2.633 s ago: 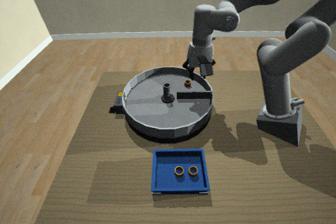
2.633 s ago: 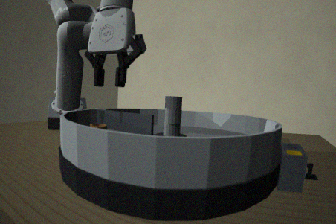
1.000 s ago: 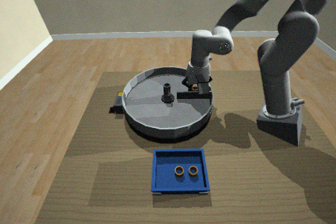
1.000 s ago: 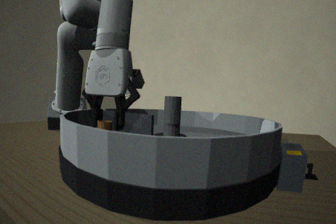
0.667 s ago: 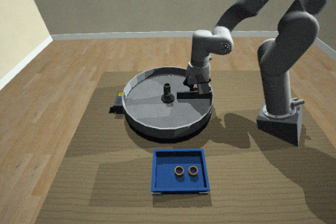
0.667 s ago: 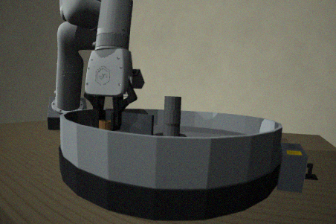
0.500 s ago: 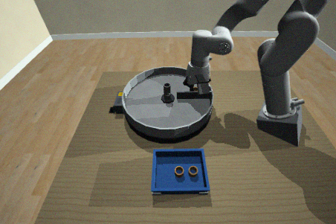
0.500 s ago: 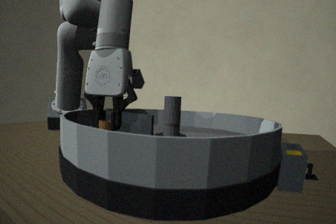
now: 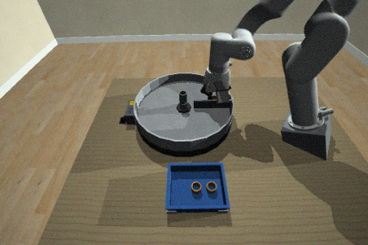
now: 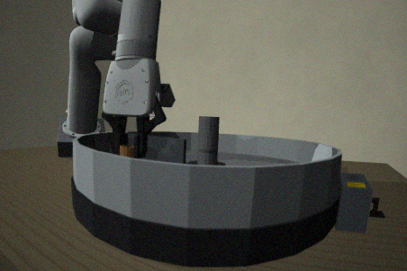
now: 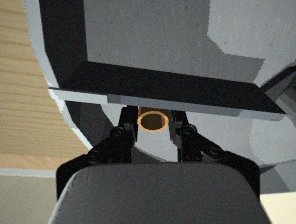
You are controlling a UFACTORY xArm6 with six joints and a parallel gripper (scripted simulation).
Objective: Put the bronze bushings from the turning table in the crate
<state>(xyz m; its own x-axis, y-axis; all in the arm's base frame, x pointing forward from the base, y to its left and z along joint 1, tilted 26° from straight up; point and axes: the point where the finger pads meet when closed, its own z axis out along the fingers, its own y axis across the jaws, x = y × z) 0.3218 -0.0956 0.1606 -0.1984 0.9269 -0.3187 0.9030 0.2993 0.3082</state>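
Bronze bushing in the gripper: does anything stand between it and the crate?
Yes: the turning table's raised rim lies between the gripped bronze bushing and the blue crate. Beyond the rim, nothing visible blocks the way.
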